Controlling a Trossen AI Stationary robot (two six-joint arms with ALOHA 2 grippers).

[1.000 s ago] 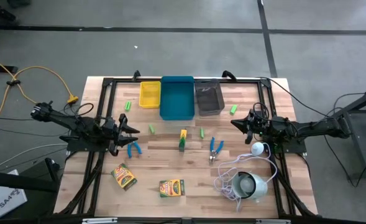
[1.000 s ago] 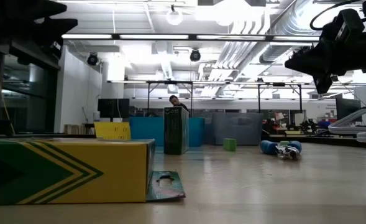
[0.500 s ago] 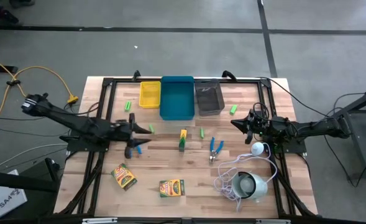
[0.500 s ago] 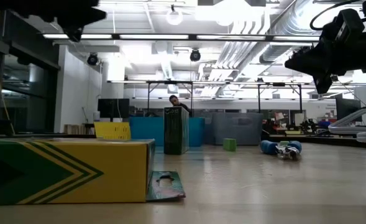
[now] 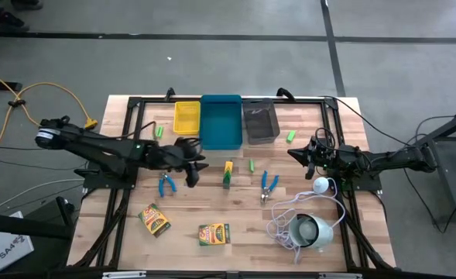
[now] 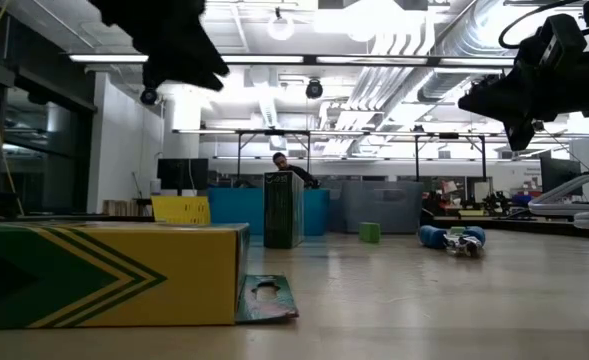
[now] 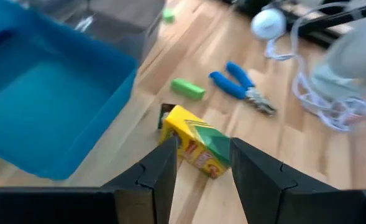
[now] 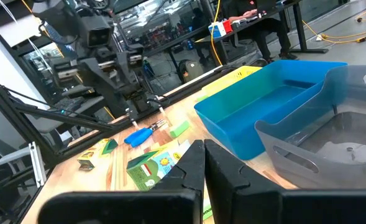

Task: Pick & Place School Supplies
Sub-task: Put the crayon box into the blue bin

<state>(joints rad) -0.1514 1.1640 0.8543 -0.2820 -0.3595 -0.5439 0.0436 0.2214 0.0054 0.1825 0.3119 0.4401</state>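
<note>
My left gripper [image 5: 197, 161] is open above the table's middle left; in its wrist view [image 7: 201, 177] the fingers frame a small yellow-green crayon box [image 7: 196, 148], which stands on the wood ahead of them [image 5: 228, 174], untouched. Two more crayon boxes [image 5: 155, 220] [image 5: 214, 233] lie flat near the front edge. Blue-handled pliers lie at the left [image 5: 166, 184] and the middle right [image 5: 269, 184]. Green stubby pieces [image 5: 159, 132] [image 5: 252, 165] [image 5: 290, 136] lie scattered. My right gripper [image 5: 301, 155] waits shut at the table's right [image 8: 203, 168].
Yellow [image 5: 186, 118], blue [image 5: 221, 122] and grey [image 5: 260, 122] bins stand in a row at the far edge. A round white device [image 5: 313, 231] with a coiled cord and a white ball [image 5: 321, 184] sit at the front right. A person shows far behind the table [image 6: 282, 163].
My left gripper has travelled from the table's left side toward the middle, sinking slightly and tipping its fingers downward, and now hangs near the upright crayon box. Its fingers have stayed apart. The things on the table lie as before.
</note>
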